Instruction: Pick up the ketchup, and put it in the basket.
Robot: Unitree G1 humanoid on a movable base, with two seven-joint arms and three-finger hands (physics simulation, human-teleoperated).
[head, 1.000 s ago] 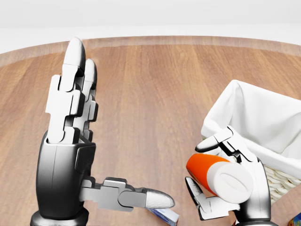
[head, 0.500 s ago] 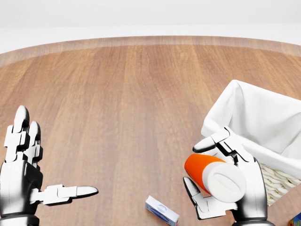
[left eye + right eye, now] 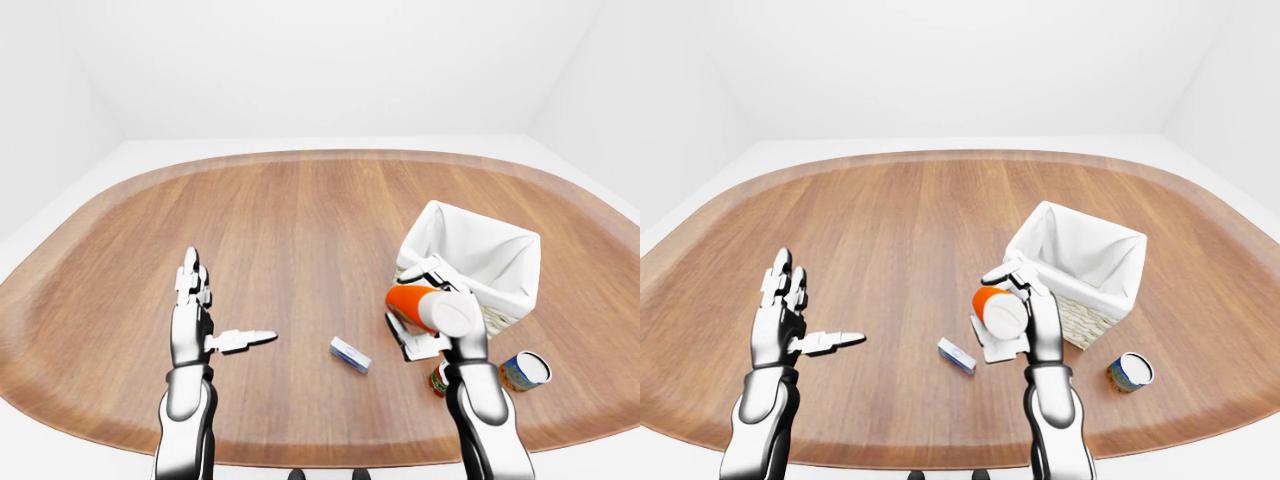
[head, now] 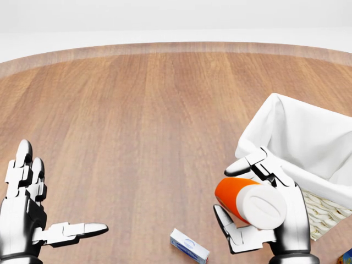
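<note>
Since the frame one second back, the left hand (image 4: 25, 217) had dropped from the middle of the head view to its lower-left corner, and in the last half second it sank a touch further. The right hand (image 4: 264, 212) and its load had barely shifted. The table and basket sat where they were, so the camera had not moved.

Right hand: fingers (image 4: 245, 164) curled round the ketchup (image 4: 250, 202), thumb below, two fingers over the top. The bottle was clear of the table. Its long axis lay roughly level, the white flat end toward the camera and the orange body pointing away and to the left in the head view.

Left hand: fingers straight up, thumb out sideways, holding nothing, well apart from everything else.

Key relation: the basket (image 4: 300, 137) stood just to the right of and above the held bottle in the head view, its near white rim almost beside the knuckles. The right hand was by far the nearer. Judged: a short carry up and right over the rim would be needed before release.

Basket: white cloth liner, wicker showing at the lower wall. No contents visible inside.

On the table near the right hand: a small blue-white box (image 4: 190, 246), and in the left-eye view a can (image 3: 524, 369) lying to the right of the wrist, with a second small item by the forearm, too hidden to name.
</note>
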